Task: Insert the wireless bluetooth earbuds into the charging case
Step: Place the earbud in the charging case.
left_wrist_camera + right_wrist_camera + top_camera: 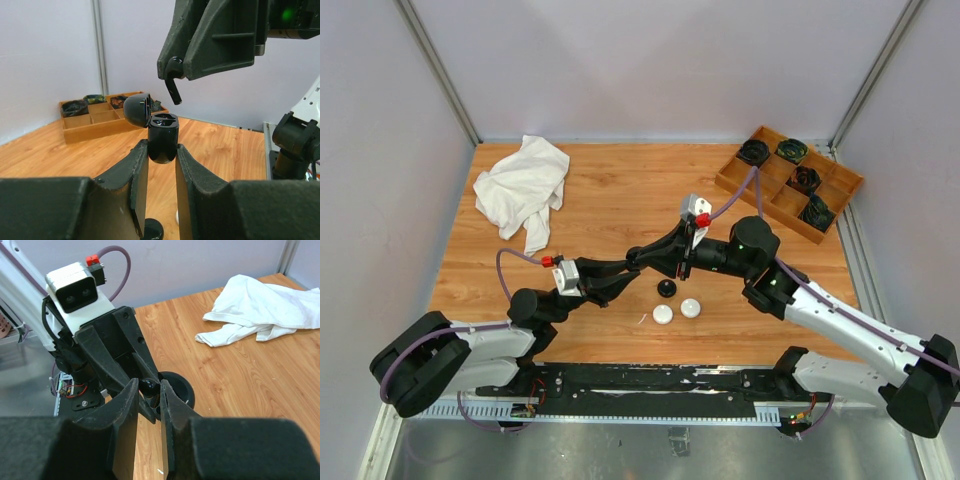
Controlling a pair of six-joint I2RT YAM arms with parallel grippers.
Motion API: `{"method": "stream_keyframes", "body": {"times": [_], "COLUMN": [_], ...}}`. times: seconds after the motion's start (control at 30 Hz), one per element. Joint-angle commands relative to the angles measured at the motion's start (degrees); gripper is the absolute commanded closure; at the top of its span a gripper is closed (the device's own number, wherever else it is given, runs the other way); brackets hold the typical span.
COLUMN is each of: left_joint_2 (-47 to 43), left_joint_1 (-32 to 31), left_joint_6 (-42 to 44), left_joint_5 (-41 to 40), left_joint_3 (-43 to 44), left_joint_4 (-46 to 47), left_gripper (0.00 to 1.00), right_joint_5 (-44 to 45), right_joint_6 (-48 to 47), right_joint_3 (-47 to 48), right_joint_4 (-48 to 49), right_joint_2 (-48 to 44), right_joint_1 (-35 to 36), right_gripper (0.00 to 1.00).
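Top external view, from the left: the white cloth [523,188] lies crumpled on the table [620,190], well apart from the work, and my two arms meet above the middle of the wood. My left gripper [162,155] is closed to a narrow gap around the black charging case [162,137], clamping its lower body, with the lid [136,110] hinged open to the left and the wells facing up. My right gripper [148,387] is pinched nearly shut on a black earbud [173,82], holding its head so the stem hangs down. The bud is just above and slightly right of the open case, not touching it. On the wood below sit a black round case [666,289] and a pair of white round cases [663,314]. The wooden tray [782,220] stands far right. The risk, as I judge it: the stem looks off the well's line, so lowering now could catch the rim, twist the bud in my pinch, or lever the case out of my left fingers.
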Motion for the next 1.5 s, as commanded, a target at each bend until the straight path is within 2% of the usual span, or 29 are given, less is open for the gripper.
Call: {"method": "stream_keyframes", "body": {"times": [0.0,0.73,1.03,1.47], "left_joint_2": [-0.57,-0.87,-1.27,-1.83], "left_joint_1": [-0.33,-0.33,-0.33,-0.33], "left_joint_6": [-0.81,-3.16,-3.77,-7.18], "left_joint_5": [0.1,0.68,-0.91,-3.38], "left_joint_3": [1.63,1.58,1.55,2.16], "left_joint_4": [8.12,11.83,12.27,13.65], "left_gripper": [1.0,1.0,1.0,1.0], "right_joint_5": [-1.05,4.69,-0.13,-1.48], "right_joint_6": [-1.18,-1.68,0.4,1.64], "right_joint_3": [-0.47,-4.26,-3.78,-6.01], "right_joint_4": [2.75,5.52,6.69,10.62], "right_joint_2": [0.24,-1.21,-0.07,0.94], "right_joint_1": [1.4,1.78,1.84,1.89], "right_gripper": [0.84,0.84,0.84,0.8]}}
